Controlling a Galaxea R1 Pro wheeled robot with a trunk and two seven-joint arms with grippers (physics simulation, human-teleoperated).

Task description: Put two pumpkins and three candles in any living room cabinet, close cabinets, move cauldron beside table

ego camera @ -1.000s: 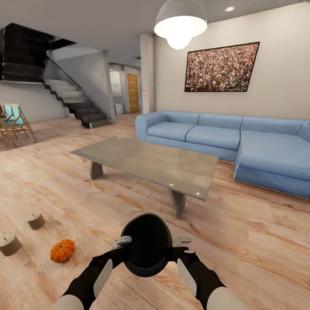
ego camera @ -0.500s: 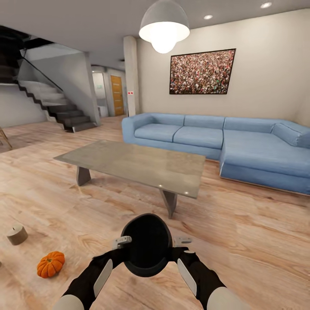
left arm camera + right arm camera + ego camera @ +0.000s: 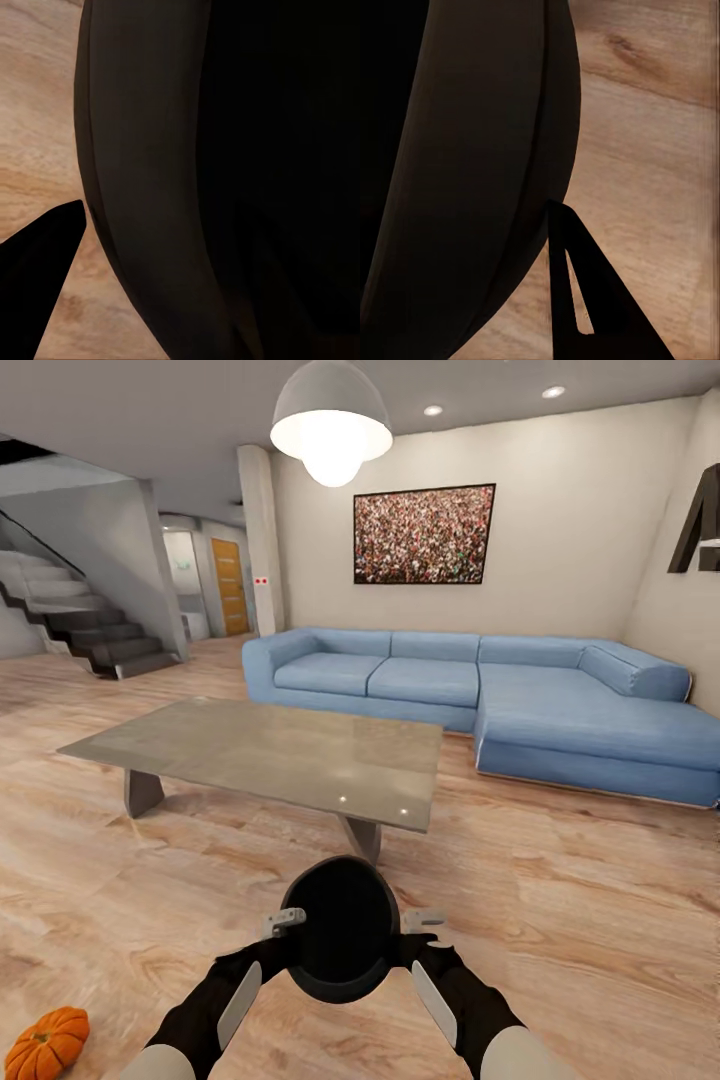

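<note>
- Floor: pale wood planks across the whole room; bears everything listed below.
- Sofa: blue corner unit against the far wall, beyond the counter.
- Counter: low coffee table with a glossy grey-brown top on dark angled legs; stands ahead of the robot, between it and the sofa.
- Cauldron: black, round, mouth facing the head camera; held off the floor between both arms, near the counter's closest corner but apart from it.
- Left end effector: pressed against the cauldron's left side; whether its fingers are spread or closed, I cannot tell. In the left wrist view one dark fingertip lies beside the cauldron wall.
- Right end effector: against the cauldron's right side; finger state likewise cannot be told.
- Pumpkin: orange, ribbed, on the floor at the robot's far left, well apart from the cauldron.
- Risk, judged: the hold looks like a two-sided squeeze, so uneven arm motion could drop the cauldron; it hides the floor ahead, so it could knock the counter's leg.
</note>
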